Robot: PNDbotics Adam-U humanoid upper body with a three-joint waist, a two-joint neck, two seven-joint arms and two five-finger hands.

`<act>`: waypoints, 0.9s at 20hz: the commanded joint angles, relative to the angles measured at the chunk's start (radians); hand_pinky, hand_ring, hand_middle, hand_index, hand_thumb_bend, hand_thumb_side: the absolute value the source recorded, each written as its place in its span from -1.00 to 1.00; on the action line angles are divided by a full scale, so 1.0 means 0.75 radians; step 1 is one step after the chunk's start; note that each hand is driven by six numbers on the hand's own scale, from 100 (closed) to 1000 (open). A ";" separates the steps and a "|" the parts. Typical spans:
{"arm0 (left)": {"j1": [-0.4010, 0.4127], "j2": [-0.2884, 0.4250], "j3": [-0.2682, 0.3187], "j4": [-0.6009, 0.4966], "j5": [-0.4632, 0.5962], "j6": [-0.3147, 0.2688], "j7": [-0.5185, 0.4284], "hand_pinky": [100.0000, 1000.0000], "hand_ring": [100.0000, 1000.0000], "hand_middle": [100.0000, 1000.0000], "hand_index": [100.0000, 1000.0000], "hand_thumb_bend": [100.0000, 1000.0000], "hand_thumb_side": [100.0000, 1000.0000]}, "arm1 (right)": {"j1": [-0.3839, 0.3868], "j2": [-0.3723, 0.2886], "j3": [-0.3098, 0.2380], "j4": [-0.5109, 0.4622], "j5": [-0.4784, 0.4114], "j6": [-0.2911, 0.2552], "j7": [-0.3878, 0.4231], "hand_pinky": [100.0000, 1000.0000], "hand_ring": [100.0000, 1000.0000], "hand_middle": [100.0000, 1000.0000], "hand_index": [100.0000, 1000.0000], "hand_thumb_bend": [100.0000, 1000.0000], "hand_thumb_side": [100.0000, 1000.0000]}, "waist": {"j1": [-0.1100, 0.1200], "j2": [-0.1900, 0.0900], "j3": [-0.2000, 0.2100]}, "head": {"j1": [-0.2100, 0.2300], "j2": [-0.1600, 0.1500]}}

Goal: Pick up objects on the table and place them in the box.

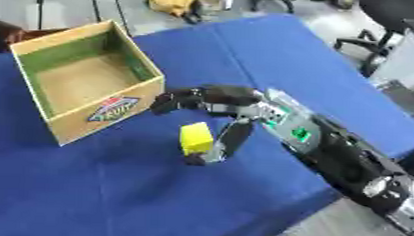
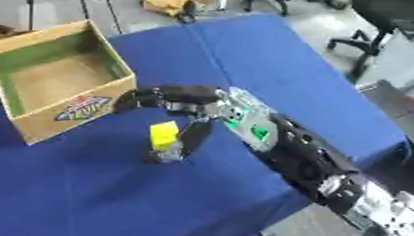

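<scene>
Reaching in from the lower right, the right hand (image 1: pixel 218 103) stretches its fingers toward the box (image 1: pixel 82 79), thumb down beside a yellow block (image 1: pixel 195 138) on the blue table (image 1: pixel 274 58). No grasp shows yet; closing on the block seems next.

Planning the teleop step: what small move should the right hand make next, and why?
Probably close the right hand on the yellow block: its thumb lies against the block, the other fingers still reach past it, and the open box to the left looks empty.
</scene>
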 commanded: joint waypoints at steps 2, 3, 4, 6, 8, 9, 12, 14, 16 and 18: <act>-0.010 0.005 0.022 -0.021 0.019 0.010 0.035 -0.25 0.52 -0.25 0.23 -0.54 0.64 | -0.016 -0.020 -0.005 0.011 0.021 -0.006 -0.007 0.75 1.00 0.84 0.93 -0.39 0.26 | 0.001 -0.015 0.002 | -0.009 0.006; -0.011 0.005 0.022 -0.020 0.024 0.014 0.051 -0.25 0.52 -0.25 0.24 -0.53 0.64 | -0.016 -0.019 -0.004 0.019 0.027 -0.009 -0.005 0.74 1.00 0.83 0.93 -0.39 0.26 | 0.001 -0.015 0.002 | -0.010 0.005; -0.011 0.006 0.019 -0.021 0.025 0.017 0.065 -0.25 0.52 -0.26 0.24 -0.53 0.64 | -0.016 -0.017 -0.002 0.027 0.033 -0.012 -0.004 0.74 1.00 0.83 0.93 -0.39 0.26 | 0.002 -0.015 0.002 | -0.010 0.005; -0.011 0.007 0.014 -0.022 0.025 0.021 0.077 -0.25 0.50 -0.27 0.24 -0.53 0.65 | -0.017 -0.013 0.000 0.041 0.046 -0.020 -0.004 0.74 1.00 0.83 0.93 -0.40 0.25 | 0.003 -0.015 0.002 | -0.011 0.004; -0.011 0.007 0.010 -0.022 0.023 0.022 0.076 -0.25 0.50 -0.28 0.24 -0.54 0.65 | -0.019 -0.011 0.002 0.054 0.062 -0.027 -0.010 0.74 1.00 0.83 0.93 -0.40 0.25 | 0.003 -0.015 0.002 | -0.012 0.004; -0.011 0.007 0.009 -0.023 0.023 0.021 0.074 -0.25 0.49 -0.29 0.24 -0.54 0.65 | -0.020 -0.010 0.002 0.063 0.071 -0.029 -0.013 0.73 1.00 0.82 0.93 -0.41 0.24 | 0.004 -0.014 0.003 | -0.013 0.003; -0.011 0.007 0.007 -0.023 0.022 0.021 0.065 -0.25 0.49 -0.30 0.24 -0.54 0.65 | -0.025 -0.010 0.000 0.099 0.096 -0.032 -0.026 0.73 1.00 0.82 0.93 -0.43 0.22 | 0.005 -0.015 0.006 | -0.014 0.001; -0.010 0.008 0.007 -0.023 0.021 0.020 0.059 -0.25 0.49 -0.30 0.23 -0.54 0.66 | -0.029 -0.012 -0.003 0.132 0.115 -0.033 -0.037 0.72 1.00 0.81 0.93 -0.43 0.22 | 0.007 -0.015 0.008 | -0.016 0.001; -0.009 0.008 0.007 -0.022 0.021 0.020 0.054 -0.25 0.49 -0.30 0.24 -0.54 0.66 | -0.031 -0.012 -0.006 0.165 0.134 -0.035 -0.049 0.72 1.00 0.81 0.93 -0.43 0.22 | 0.007 -0.016 0.010 | -0.019 0.001; -0.010 0.008 0.007 -0.022 0.022 0.020 0.051 -0.25 0.49 -0.30 0.24 -0.54 0.66 | -0.031 -0.008 -0.006 0.195 0.156 -0.040 -0.059 0.71 1.00 0.80 0.93 -0.43 0.22 | 0.007 -0.015 0.010 | -0.021 0.002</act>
